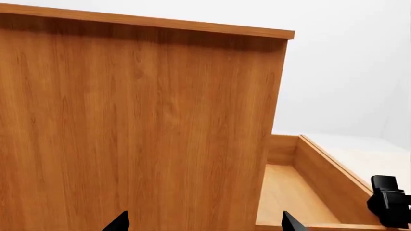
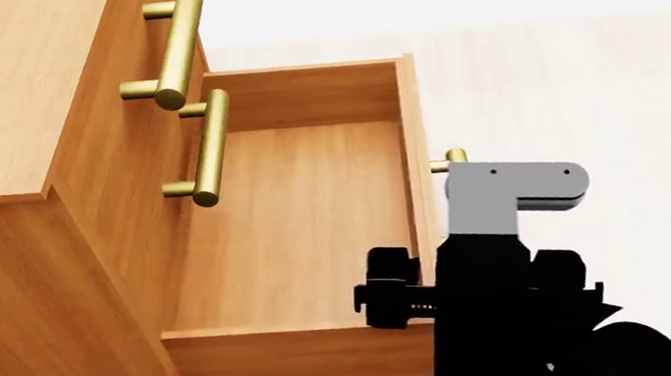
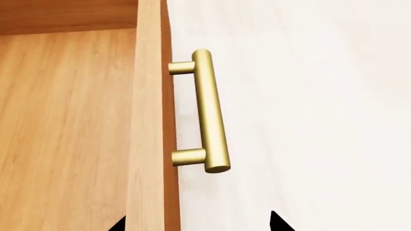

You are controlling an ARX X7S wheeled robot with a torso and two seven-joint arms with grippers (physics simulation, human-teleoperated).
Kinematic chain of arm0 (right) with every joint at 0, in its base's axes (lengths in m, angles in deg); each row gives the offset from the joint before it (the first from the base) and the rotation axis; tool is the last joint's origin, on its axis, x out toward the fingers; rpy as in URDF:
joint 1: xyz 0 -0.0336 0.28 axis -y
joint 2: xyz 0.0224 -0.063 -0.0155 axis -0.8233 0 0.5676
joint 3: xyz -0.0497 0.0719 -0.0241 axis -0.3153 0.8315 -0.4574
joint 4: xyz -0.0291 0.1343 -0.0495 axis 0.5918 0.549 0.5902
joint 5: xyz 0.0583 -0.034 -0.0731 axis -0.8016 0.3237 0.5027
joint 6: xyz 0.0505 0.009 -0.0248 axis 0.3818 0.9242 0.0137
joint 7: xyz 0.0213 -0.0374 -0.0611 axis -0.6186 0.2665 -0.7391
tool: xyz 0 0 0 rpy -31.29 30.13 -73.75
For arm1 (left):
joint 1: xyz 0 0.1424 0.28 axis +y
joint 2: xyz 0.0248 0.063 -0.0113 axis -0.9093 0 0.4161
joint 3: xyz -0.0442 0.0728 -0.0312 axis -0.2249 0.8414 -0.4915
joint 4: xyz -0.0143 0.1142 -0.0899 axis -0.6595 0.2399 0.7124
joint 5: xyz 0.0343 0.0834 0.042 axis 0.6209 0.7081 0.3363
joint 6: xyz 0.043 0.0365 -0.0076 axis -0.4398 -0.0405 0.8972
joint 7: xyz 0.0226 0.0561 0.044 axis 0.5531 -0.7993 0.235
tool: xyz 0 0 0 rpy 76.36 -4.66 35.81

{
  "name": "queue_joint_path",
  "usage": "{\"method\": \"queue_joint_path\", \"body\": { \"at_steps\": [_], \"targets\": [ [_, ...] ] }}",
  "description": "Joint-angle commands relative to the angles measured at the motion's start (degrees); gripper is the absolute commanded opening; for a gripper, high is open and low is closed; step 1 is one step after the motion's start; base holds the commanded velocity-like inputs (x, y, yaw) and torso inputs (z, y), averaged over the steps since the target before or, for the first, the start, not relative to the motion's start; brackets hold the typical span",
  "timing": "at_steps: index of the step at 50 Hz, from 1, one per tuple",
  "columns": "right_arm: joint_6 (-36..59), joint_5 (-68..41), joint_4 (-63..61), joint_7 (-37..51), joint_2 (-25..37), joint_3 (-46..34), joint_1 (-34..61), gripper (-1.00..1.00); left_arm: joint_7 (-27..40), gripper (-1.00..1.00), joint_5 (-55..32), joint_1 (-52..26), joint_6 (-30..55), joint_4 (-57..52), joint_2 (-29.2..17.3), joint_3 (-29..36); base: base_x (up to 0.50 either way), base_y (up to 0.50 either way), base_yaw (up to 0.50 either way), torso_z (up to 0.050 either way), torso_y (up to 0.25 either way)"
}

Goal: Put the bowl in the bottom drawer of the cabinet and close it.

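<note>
Standing pulled out and empty, the orange-brown wooden bottom drawer (image 2: 302, 218) awaits the bowl, unseen in any view. Right gripper (image 3: 196, 222), tips apart, hovers near its brass bar handle (image 3: 209, 110); fetching the bowl likely comes next.

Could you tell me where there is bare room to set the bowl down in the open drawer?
The whole floor of the bottom drawer is bare between its walls. It is tighter near the front right corner, where the right gripper hangs over the rim.
</note>
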State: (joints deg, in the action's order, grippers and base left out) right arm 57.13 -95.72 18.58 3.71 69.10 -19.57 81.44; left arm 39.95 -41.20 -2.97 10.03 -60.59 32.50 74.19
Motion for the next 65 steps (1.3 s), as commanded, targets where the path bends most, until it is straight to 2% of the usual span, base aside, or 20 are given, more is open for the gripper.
{"method": "queue_joint_path", "body": {
  "at_steps": [1, 28, 38, 50, 60, 64, 65],
  "targets": [
    [0.24, 0.79, -0.11, 1.12, 1.00, 0.40, -0.56, 1.00, 0.16, 1.00, -0.07, 0.01, -0.08, -0.03, -0.19, 0.16, 0.00, 0.00, 0.00, 0.000, 0.000],
    [-1.31, 0.59, -1.68, 0.58, 1.34, -1.21, -0.76, 1.00, 0.63, 1.00, -0.21, -0.26, 0.02, 0.03, -0.59, 0.54, 0.00, 0.00, 0.00, 0.000, 0.000],
    [-5.20, -1.21, -3.51, -6.45, 0.75, -2.47, -0.81, 1.00, 0.80, 1.00, -0.40, -0.32, 0.05, -0.11, -0.80, 0.55, 0.00, 0.00, 0.00, 0.000, 0.000],
    [-4.99, -2.38, -5.91, -5.94, 0.66, -2.48, -0.77, 1.00, 0.97, 1.00, -0.41, -0.09, -0.34, -0.10, -0.97, 0.59, 0.00, 0.00, 0.00, 0.000, 0.000],
    [0.04, -7.22, -19.90, 3.93, 2.00, 1.59, -0.12, 1.00, 1.04, 1.00, -0.45, -0.10, -0.59, 0.15, -1.04, 0.76, 0.00, 0.00, 0.00, 0.000, 0.000],
    [-13.89, -5.84, -28.80, -4.47, 1.74, 6.11, -5.59, 1.00, 1.12, 1.00, -0.43, -0.11, -0.54, -0.04, -1.13, 0.83, 0.00, 0.00, 0.00, 0.000, 0.000],
    [-10.76, -6.86, -29.57, -1.61, 2.71, 5.90, -4.89, 1.00, 1.13, 1.00, -0.44, -0.10, -0.55, -0.05, -1.16, 0.83, 0.00, 0.00, 0.00, 0.000, 0.000]
  ]
}}
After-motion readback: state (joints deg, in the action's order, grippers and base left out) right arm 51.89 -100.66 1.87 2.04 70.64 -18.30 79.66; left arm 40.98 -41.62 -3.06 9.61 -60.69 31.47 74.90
